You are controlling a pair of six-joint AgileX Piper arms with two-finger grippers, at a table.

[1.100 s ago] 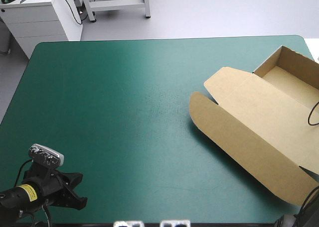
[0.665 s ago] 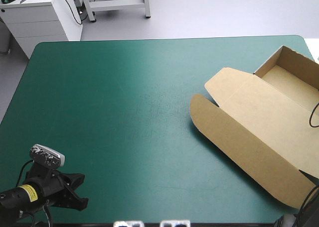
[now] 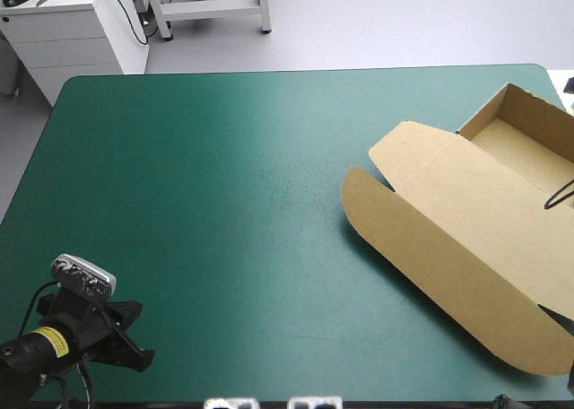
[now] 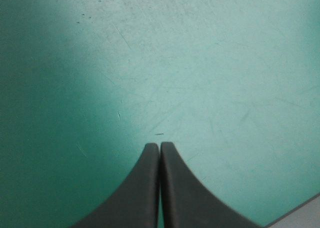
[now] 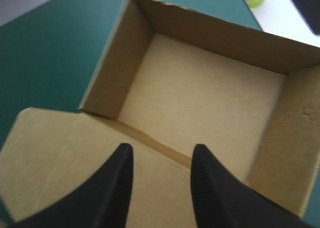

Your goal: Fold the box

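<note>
The brown box (image 5: 200, 93), an open tray with its lid flat, lies under and ahead of the spread-fingered right end effector (image 5: 162, 148); the left end effector (image 4: 159, 145), closed, is well apart from it.

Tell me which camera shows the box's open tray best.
The right wrist view: it looks into the box, showing the tray's floor and raised walls. The high view shows the box with its lid flat, but the tray is partly cut off. The left wrist view shows only teal-green cover.

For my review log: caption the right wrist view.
Open right gripper above the box, where raised tray meets flat lid.
</note>
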